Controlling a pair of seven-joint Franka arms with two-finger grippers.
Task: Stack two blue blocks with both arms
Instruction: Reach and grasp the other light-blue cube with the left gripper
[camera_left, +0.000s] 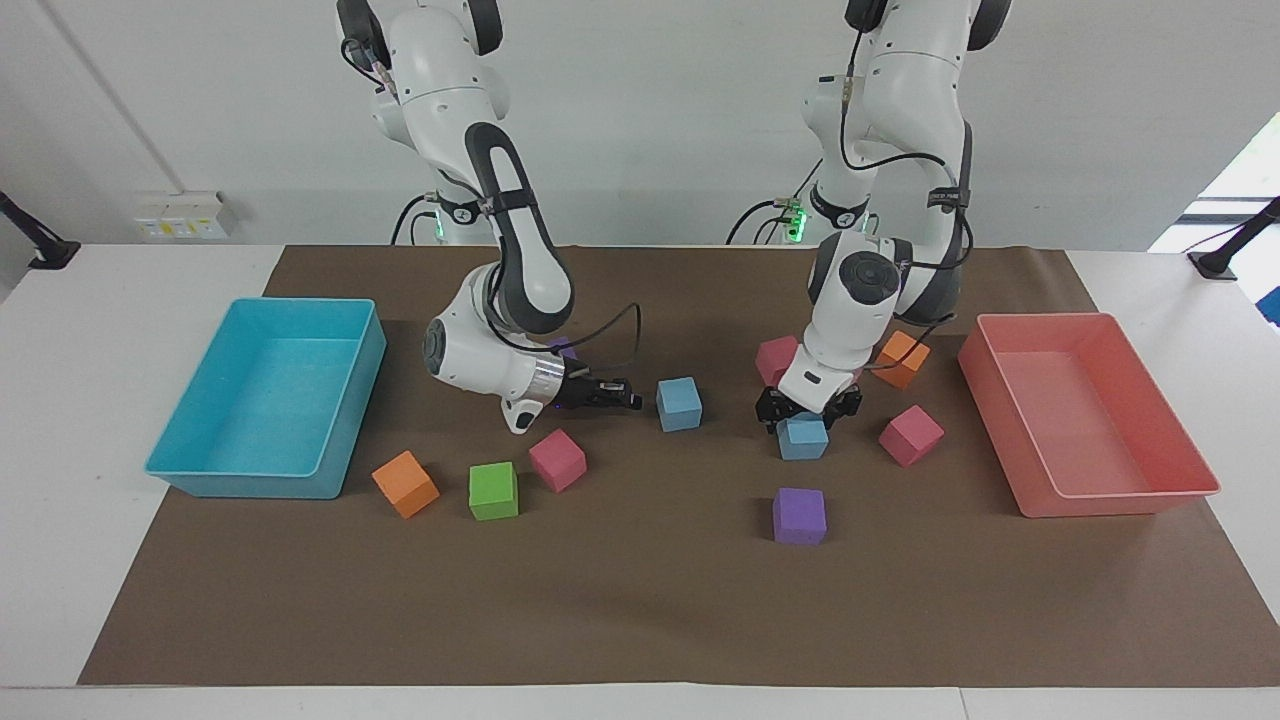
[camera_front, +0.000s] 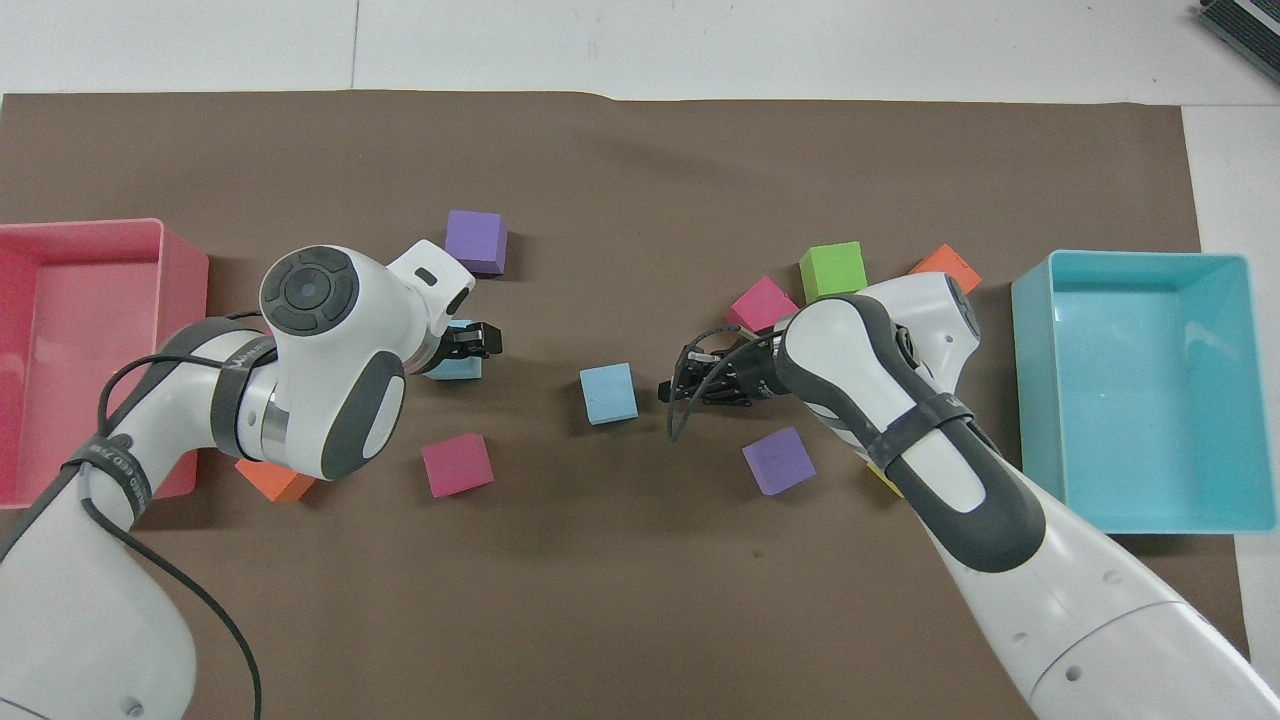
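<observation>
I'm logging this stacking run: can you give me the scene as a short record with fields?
left gripper: open, down around one blue block
right gripper: shut, low beside the other blue block
blue blocks: both on the brown mat, apart, not yet stacked
trays: turquoise tray, pink tray, at the mat's two ends
</observation>
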